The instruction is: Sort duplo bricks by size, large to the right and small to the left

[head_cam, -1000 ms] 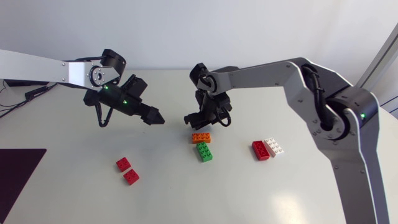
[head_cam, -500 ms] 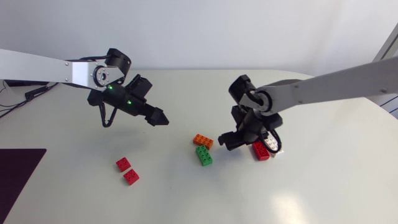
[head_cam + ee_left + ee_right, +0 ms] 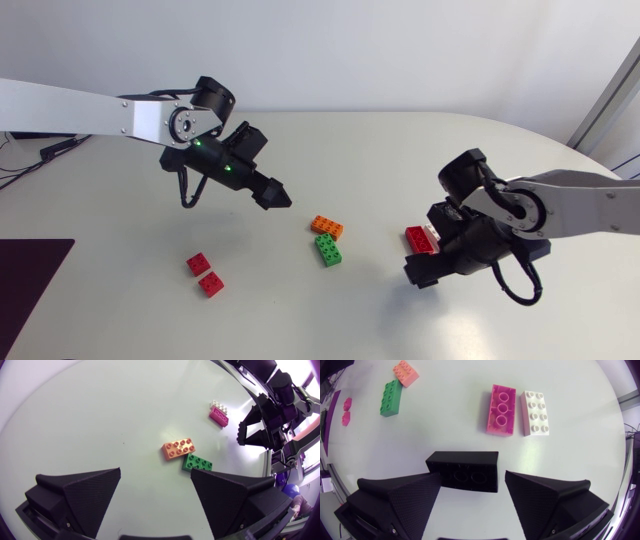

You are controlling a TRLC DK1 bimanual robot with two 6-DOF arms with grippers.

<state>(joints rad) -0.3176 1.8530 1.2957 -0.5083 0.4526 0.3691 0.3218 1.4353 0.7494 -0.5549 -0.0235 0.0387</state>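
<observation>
Not much going on besides the main stuff, tbh. The tabletop [image 3: 400, 150] is plain white and matte, and its far-right corner is rounded off rather than square. A dark flat mat [image 3: 28, 285] lies at the left edge, down toward the near-left corner. It looks almost black from above and more purplish from the right wrist view. There are also some thin dark cables [image 3: 55, 148] by the far-left edge, and it's hard to say whether they're actually on the tabletop or just off it.
</observation>
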